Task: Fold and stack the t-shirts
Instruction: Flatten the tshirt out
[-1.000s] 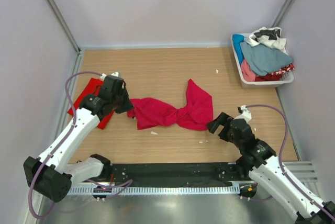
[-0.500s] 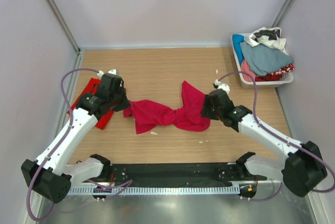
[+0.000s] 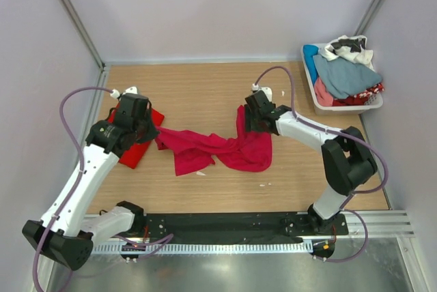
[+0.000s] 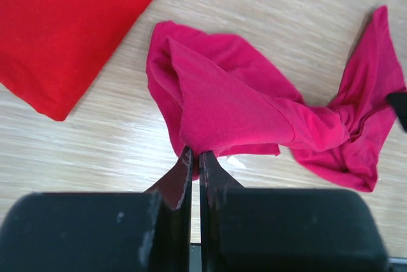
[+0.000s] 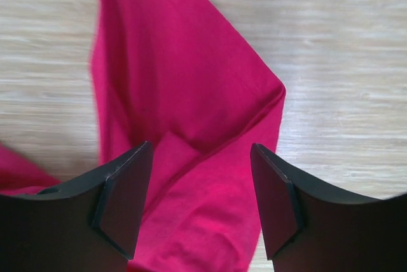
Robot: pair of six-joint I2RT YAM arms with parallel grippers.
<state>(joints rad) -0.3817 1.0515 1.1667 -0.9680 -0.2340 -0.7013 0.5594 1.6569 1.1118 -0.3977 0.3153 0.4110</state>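
Half done: scarlet tee [image 4: 57, 24] folded; crimson tee [image 3: 205, 149] twisted, L gripper [image 4: 194, 161] pinching it, R gripper [image 5: 200, 151] spread above.

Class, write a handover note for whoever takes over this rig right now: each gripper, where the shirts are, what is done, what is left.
Left gripper: shut on the left end of the crimson shirt.
Right gripper: open, fingers either side of that shirt's far right corner, not gripping.
Crimson shirt: twisted and bunched mid-table, unfolded.
Red shirt: folded, lying at the table's left.
Left to do: untwist, spread and fold the crimson shirt, then probably stack it on the red one.
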